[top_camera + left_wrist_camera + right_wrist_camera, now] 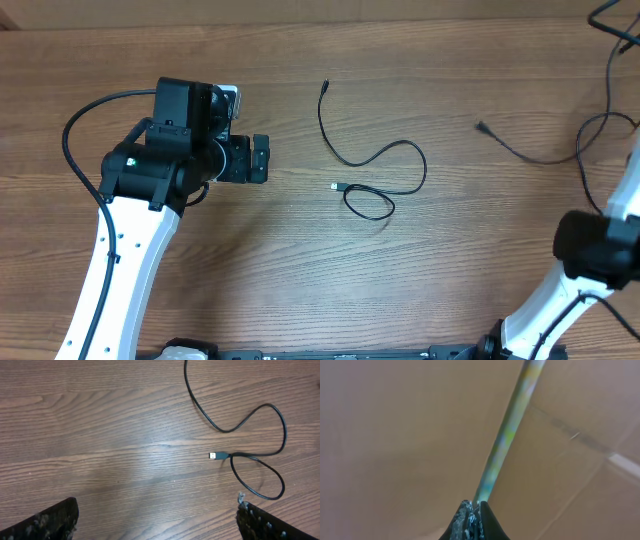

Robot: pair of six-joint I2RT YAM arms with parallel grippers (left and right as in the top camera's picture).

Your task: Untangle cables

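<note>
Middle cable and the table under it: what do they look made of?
The cable looks like a thin cord in a smooth black plastic or rubber jacket, bending in soft loops. Its plug has a pale, shiny tip, probably metal. The table shows brown wood grain with a soft sheen; whether it is solid wood or laminate cannot be told.

Brown wood-grain table (300, 270) — possibly laminate

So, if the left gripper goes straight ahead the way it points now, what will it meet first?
Probably the black cable, near its plug end. Nothing else lies between it and the open left gripper, though its height is unclear.
</note>
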